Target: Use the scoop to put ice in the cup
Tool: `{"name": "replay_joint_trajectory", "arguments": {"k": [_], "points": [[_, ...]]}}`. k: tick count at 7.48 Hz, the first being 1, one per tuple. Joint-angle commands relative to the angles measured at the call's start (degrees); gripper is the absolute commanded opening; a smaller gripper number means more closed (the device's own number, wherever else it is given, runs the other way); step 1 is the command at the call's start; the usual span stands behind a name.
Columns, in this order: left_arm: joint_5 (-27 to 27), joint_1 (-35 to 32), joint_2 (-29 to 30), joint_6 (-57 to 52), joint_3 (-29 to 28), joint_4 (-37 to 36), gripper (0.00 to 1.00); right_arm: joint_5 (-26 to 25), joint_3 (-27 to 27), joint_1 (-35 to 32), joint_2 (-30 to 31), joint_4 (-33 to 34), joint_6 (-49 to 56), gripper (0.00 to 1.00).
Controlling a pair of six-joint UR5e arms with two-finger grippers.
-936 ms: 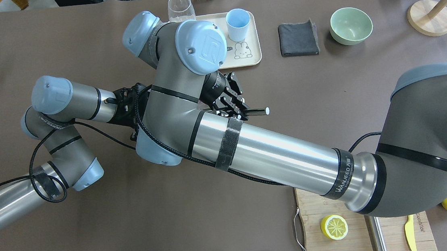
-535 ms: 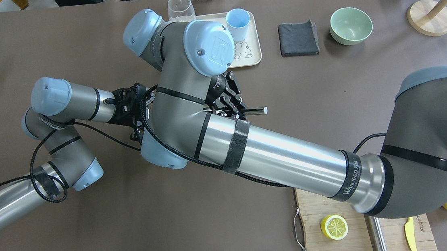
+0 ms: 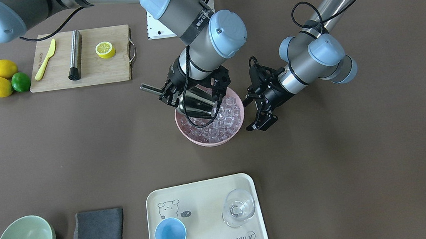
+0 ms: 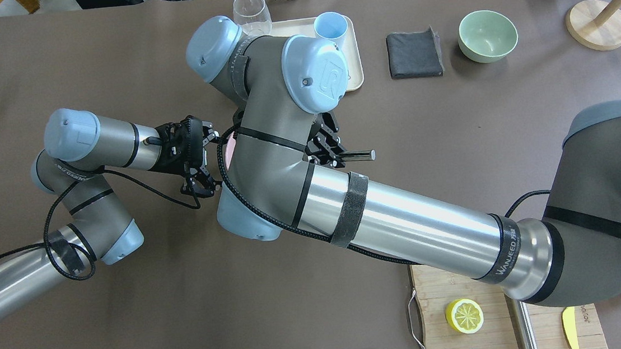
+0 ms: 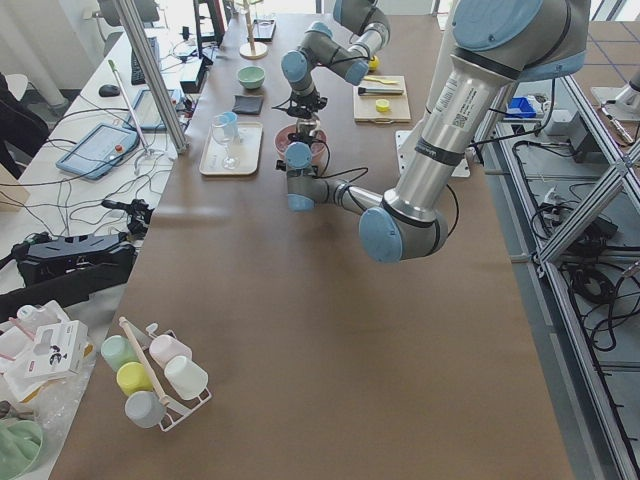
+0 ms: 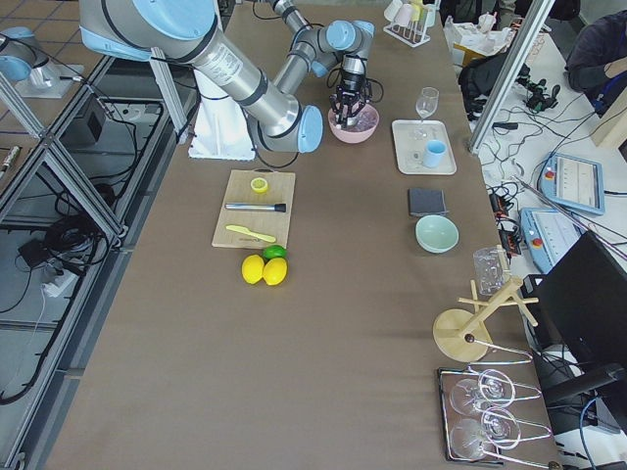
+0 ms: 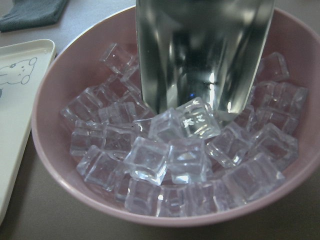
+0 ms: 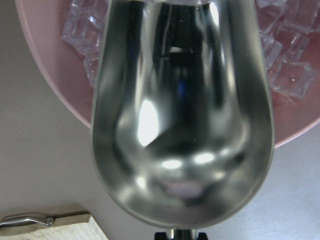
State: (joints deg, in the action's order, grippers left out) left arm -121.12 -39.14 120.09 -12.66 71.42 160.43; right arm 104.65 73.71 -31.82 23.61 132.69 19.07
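Digging into ice (image 7: 186,150) in pink bowl (image 3: 209,143): scoop (image 3: 195,105), trough empty, handle pinched by right gripper (image 3: 168,93). Left gripper (image 3: 261,111) fingers spread, just beside bowl, holding nothing. Risk: unbraced bowl skids under push, cubes slip over rim. Cup (image 3: 170,233) sits on tray (image 3: 205,192), well apart; loose cubes could drop in transit.

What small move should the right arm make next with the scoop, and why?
Probably push the scoop deeper under the ice: its trough looks empty and only its lip touches the cubes in the pink bowl, while the right hand grips its handle.
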Motion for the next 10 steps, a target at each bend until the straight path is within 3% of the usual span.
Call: {"name": "replay_joint_trajectory", "arguments": {"k": [1, 4, 10], "points": [[0.0, -0.1, 0.1, 0.0, -0.3, 0.1, 0.97, -0.1, -0.6, 0.0, 0.0, -0.7, 0.0, 0.00], [0.2, -0.1, 0.3, 0.0, -0.3, 0.1, 0.97, -0.1, -4.3, 0.0, -2.0, -0.7, 0.0, 0.00], [0.8, -0.1, 0.7, 0.0, -0.3, 0.4, 0.97, -0.1, -4.4, 0.0, -2.2, -1.3, 0.4, 0.00]]}}
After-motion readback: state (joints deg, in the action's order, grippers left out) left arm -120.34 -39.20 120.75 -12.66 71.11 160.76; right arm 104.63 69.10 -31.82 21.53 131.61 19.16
